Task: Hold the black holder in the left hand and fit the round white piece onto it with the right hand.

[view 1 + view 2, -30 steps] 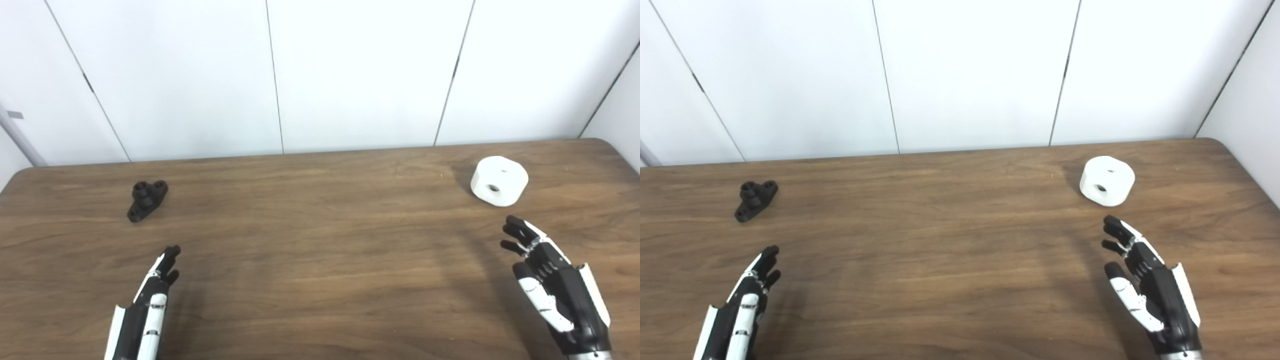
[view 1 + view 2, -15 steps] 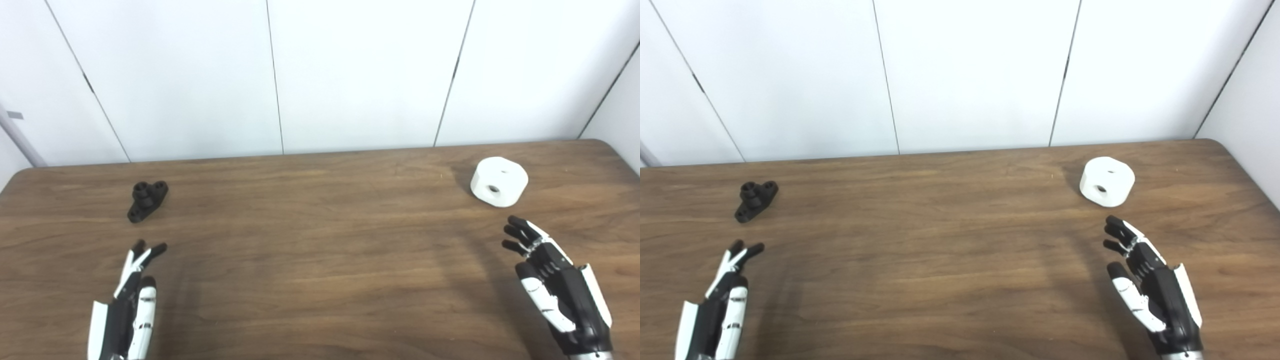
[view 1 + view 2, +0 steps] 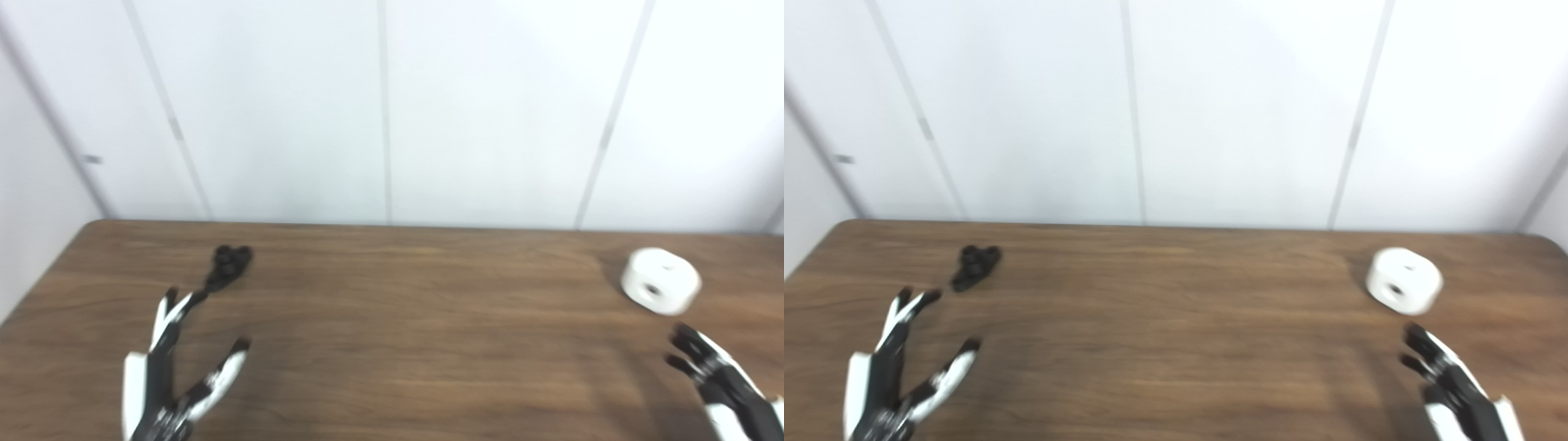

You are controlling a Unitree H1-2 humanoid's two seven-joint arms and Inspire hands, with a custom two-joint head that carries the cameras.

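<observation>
While blurred, black holder (image 3: pixel 976 265) lies just beyond left hand (image 3: pixel 897 380) fingers (image 3: pixel 909 306).

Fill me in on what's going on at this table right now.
A two-handed robot is starting an assembly job, and nothing is picked up yet. Its left hand is open, fingers and thumb spread, just short of the small black plastic holder lying on the brown wooden table. The right hand is open too, close in front of the round white piece, which sits untouched on the table. The pictures are blurred.
</observation>
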